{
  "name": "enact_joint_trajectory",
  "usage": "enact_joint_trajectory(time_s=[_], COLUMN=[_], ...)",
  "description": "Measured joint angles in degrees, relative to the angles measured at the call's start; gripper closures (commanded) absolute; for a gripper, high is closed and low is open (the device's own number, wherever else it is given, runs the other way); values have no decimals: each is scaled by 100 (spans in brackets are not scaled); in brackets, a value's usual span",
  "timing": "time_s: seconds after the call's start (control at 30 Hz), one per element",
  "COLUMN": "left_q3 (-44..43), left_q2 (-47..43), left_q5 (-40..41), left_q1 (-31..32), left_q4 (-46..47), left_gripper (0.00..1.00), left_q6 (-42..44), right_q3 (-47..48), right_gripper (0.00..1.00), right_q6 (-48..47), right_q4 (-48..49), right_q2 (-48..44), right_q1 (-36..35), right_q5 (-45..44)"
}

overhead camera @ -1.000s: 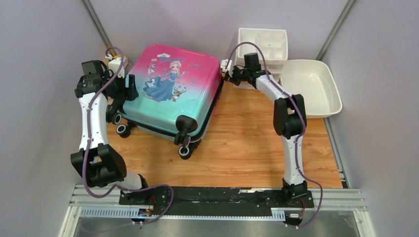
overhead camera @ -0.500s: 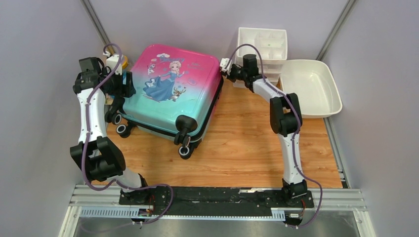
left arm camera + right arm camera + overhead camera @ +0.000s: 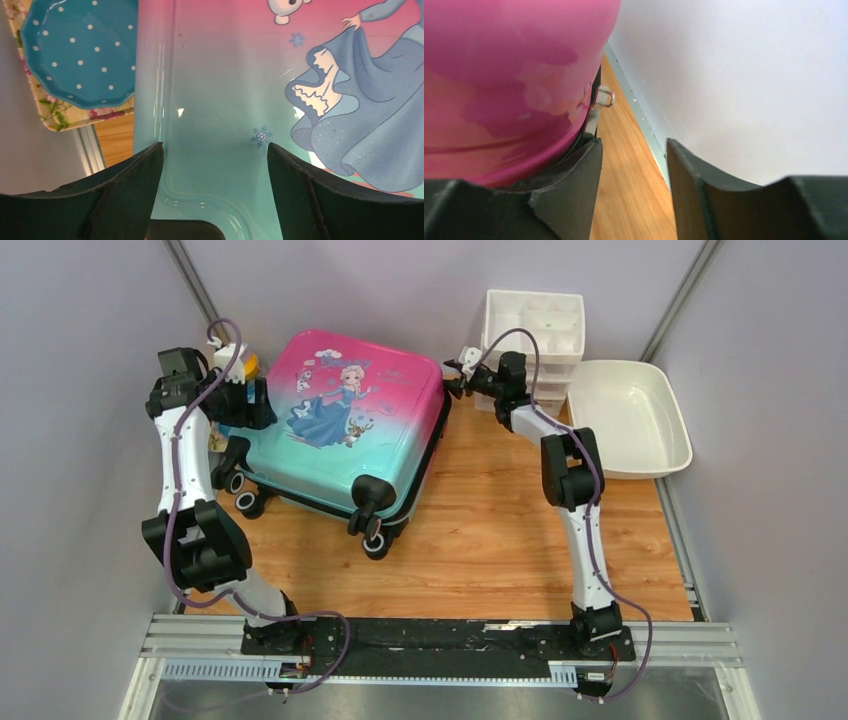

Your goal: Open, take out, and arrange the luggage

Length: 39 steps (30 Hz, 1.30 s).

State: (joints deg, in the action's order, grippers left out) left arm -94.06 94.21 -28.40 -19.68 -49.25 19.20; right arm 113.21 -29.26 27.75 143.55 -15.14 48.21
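Teal-to-pink luggage (image 3: 345,425) lies on the surface (image 3: 500,530); I see my left end effector (image 3: 215,150) wide over its shell, right end effector (image 3: 634,145) narrowly parted beside its corner.

text: none legible | luggage (image 3: 345,430): printed lettering too small to read

**Surface finishes in the work area**

Luggage (image 3: 345,425), centre-left of the top view: smooth, glossy hard shell with printed artwork, catching highlights. Table (image 3: 500,530): matt wood-grain board. Drawer organiser (image 3: 533,325) and basin (image 3: 630,415), upper right: smooth white plastic. Plate (image 3: 80,50), upper left of the left wrist view: glossy, dotted blue.
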Motion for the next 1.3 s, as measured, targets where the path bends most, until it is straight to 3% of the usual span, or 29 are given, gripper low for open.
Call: enact_joint_trajectory(time_s=[0.27,0.4,0.57,0.83,0.9,1.03,1.3], left_q3=[-734,-844,-754,-813,-931,-892,-1161], left_q2=[490,678,848,1384,1565,1987,2361], left_q5=[-925,-1309,-1683,-2177,-1961,-1541,-1803], left_q1=[-221,-271,-291,-197,-188,-284,-190], left_q4=[-225,46,841,2363,2723,3220,3722], left_gripper=[9,8,9,10,11,11,15], left_q6=[-400,-754,-1561,-2629,-2747,-3023,-3351], right_q3=[-1152,-1843,-2468,-3467,-3707,-4164,-4682], right_gripper=[26,11,8,13,14,23,41], right_q6=[254,125,-70,-496,-577,-782,-1049], right_q4=[402,50,-761,-2302,-2669,-3235,-4070], right_q2=[-966,-1574,-2260,-3469,-3779,-4382,-5167], right_q1=[46,94,-168,-264,-249,-219,-195], right_q5=[258,636,962,741,684,538,267])
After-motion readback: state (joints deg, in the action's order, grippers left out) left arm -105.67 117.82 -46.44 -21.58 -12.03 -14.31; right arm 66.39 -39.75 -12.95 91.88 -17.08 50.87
